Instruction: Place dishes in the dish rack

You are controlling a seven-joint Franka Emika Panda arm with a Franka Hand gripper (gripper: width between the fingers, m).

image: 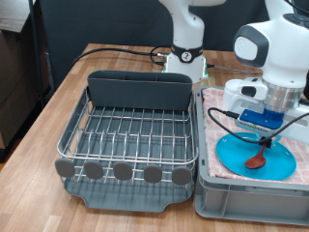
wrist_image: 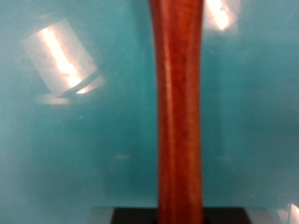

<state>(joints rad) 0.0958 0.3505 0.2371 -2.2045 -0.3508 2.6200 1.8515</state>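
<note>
Wooden tabletop (image: 58, 106) carries everything; a bare strip of it runs along the exterior view's left edge, next to dark cabinets. Dish rack (image: 130, 135) fills the exterior view's left-centre: silver wire grid on a dark grey tray, tall grey caddy (image: 140, 92) across its far side, row of round tabs (image: 123, 171) along its near edge. Grid looks bare, nothing standing in it that I can make out. Grey crate (image: 237, 198) with pink checked cloth (image: 217, 135) sits just beside the rack on the exterior view's right, walls almost touching. Blue plate (image: 256, 155) lies flat on the cloth inside the crate, its rim close to the crate's near wall and clear of the frame's right edge. Wooden spoon (image: 261, 155) is on the plate, bowl end resting down toward the exterior view's bottom, handle slanting up to the gripper (image: 266, 133), which hangs low over the plate. Wrist view: reddish-brown spoon handle (wrist_image: 177, 112) runs straight through the frame over the blue plate surface (wrist_image: 65, 140), with bright glare patches on the plate. Fingers are clamped on the handle. Mug partly visible in the crate, behind the gripper. White arm body blocks the space above the crate; a black cable loops across the table behind the rack.
</note>
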